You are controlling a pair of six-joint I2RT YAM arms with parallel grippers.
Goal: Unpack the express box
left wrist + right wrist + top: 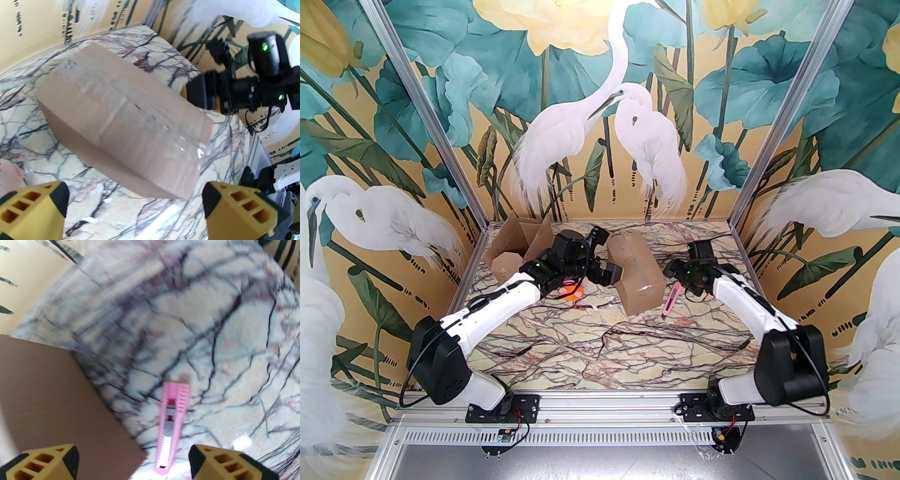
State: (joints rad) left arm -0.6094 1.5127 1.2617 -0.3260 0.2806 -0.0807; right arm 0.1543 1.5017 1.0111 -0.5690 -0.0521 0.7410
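Marble table (628,347), two boxes (636,274) (511,262), one pink knife (672,296); left end effector (134,194), right end effector (133,453), both apart.

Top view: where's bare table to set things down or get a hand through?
Biggest free patch: the near half of the table, between the two arm bases and in front of the taped box. Also the far right corner beyond the pink knife. Crowded: far left, with the opened carton, left gripper and an orange item.

Sealed box (635,276) centre, cutter (671,297) just right, opened box (518,248) back-left, small item (571,294), unclear, between.
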